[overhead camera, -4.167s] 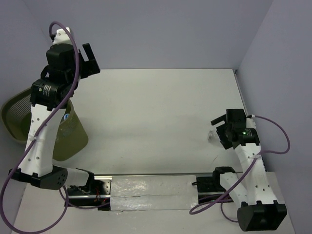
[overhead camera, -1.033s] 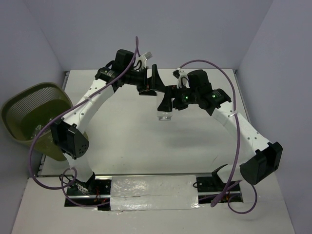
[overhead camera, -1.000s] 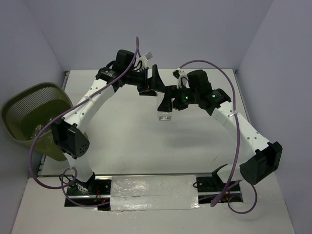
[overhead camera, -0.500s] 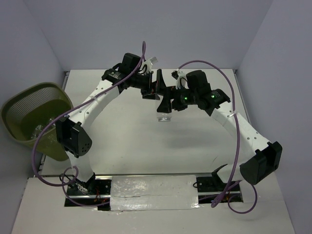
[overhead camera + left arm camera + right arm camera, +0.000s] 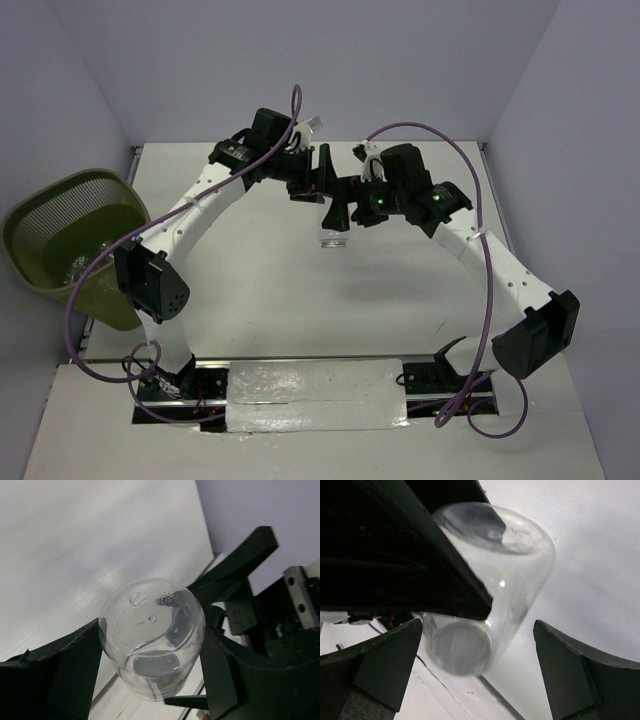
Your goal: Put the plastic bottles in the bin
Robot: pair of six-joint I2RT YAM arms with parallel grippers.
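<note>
Bottles already in the bin; left gripper clamps another bottle in midair, right gripper spread apart. Binning it remains.

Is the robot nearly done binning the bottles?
Nearly. Clear bottles seem to lie in the bin already. One bottle hangs mid-air in the left pincer, the right pincer open around it. It has yet to reach the bin; no others show on the table.
</note>
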